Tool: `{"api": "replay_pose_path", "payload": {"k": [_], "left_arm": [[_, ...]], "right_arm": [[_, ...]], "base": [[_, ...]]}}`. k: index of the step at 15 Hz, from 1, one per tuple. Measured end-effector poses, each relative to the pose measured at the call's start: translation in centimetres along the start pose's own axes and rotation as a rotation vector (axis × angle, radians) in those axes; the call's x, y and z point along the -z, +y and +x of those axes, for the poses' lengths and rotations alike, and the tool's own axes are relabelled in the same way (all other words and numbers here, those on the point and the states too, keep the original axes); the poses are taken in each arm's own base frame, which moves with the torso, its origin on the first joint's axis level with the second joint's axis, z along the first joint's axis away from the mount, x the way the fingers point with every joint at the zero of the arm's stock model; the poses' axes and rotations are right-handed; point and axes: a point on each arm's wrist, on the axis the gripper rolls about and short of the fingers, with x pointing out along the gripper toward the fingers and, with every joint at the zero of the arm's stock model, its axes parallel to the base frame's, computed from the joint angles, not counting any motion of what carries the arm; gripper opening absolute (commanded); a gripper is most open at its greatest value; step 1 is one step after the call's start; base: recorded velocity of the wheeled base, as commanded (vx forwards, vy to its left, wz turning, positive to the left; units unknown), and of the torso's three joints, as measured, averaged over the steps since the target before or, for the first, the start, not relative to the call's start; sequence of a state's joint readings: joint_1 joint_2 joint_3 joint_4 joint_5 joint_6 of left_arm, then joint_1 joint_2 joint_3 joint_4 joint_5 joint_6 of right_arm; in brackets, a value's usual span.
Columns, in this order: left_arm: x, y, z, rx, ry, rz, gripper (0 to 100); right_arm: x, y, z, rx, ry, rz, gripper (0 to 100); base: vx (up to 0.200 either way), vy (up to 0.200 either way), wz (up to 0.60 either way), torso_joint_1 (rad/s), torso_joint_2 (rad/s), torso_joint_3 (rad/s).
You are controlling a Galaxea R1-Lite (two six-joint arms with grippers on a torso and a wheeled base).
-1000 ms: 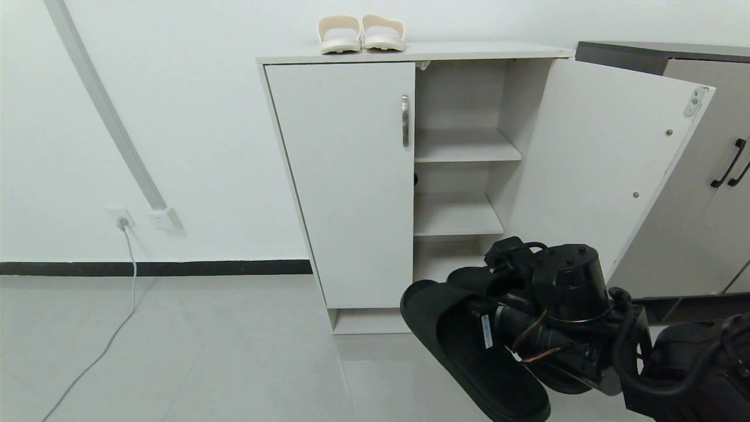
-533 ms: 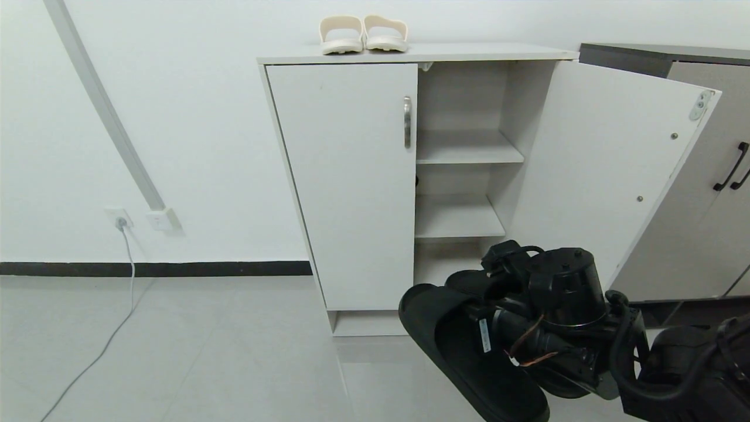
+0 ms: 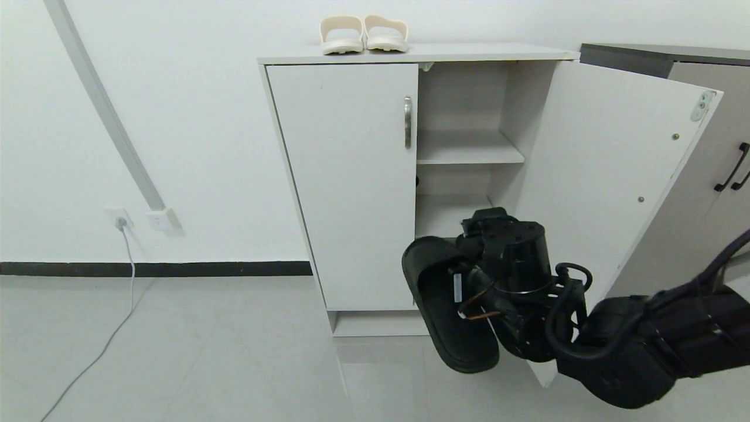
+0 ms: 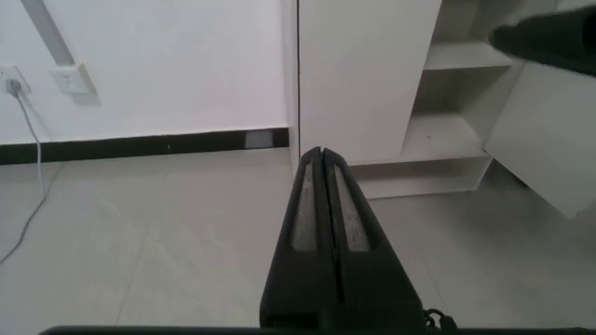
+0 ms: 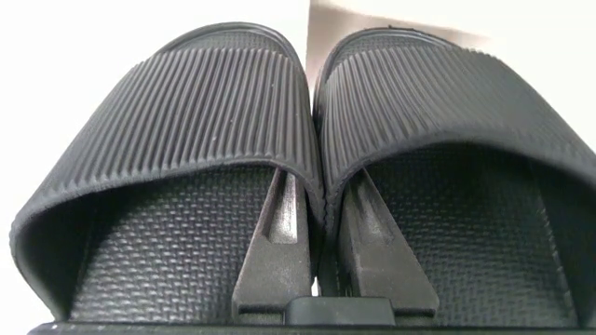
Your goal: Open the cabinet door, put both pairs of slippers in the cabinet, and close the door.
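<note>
A pair of black slippers [image 3: 448, 305] hangs toes-up in front of the white cabinet's [image 3: 340, 176] open right half, level with its lower shelf [image 3: 439, 220]. My right gripper [image 5: 321, 237] is shut on the two touching inner edges of the black slippers [image 5: 205, 121], one finger inside each. The cabinet's right door [image 3: 597, 170] stands swung open; its left door is closed. A cream pair of slippers [image 3: 362, 34] sits on the cabinet top. My left gripper [image 4: 322, 200] is shut on nothing, low over the floor and facing the cabinet [image 4: 368, 74].
A grey cabinet [image 3: 703, 176] with black handles stands right behind the open door. A wall socket with a cable [image 3: 123, 224] and a slanted conduit lie at the left. Bare tiled floor [image 3: 176, 351] spreads left of the cabinet.
My right arm has lifted the black slippers and carried them toward the open compartment, tilting them more upright. The head view shifted slightly early on.
</note>
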State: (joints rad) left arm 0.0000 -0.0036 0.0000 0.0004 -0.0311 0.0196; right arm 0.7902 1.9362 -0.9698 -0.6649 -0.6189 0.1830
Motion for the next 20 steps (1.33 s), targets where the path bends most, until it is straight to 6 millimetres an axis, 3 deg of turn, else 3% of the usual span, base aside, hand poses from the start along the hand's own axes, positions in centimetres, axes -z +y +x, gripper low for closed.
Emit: {"api": "replay_pose_path", "payload": {"k": [5, 9, 15, 20], "left_arm": [[0.0, 0.0, 0.0, 0.0, 0.0, 0.0, 0], [0.0, 0.0, 0.0, 0.0, 0.001, 0.0, 0], [0.0, 0.0, 0.0, 0.001, 0.0, -0.001, 0], [0.0, 0.0, 0.0, 0.001, 0.0, -0.002, 0]], "right_arm": [[-1.9, 0.2, 3.5, 0.183, -0.09, 0.066, 0], [-1.5, 0.1, 4.0, 0.195, -0.081, 0.061, 0], [-0.9, 0.1, 4.1, 0.192, -0.067, 0.05, 0], [-0.6, -1.0, 4.7, 0.216, -0.053, 0.048, 0]], "base": [[0.0, -0.12, 0.0, 0.002, 0.0, 0.0], [0.0, -0.2, 0.0, 0.006, 0.0, 0.004], [0.0, 0.0, 0.0, 0.0, 0.0, 0.0], [0.0, 0.0, 0.0, 0.0, 0.0, 0.0]]}}
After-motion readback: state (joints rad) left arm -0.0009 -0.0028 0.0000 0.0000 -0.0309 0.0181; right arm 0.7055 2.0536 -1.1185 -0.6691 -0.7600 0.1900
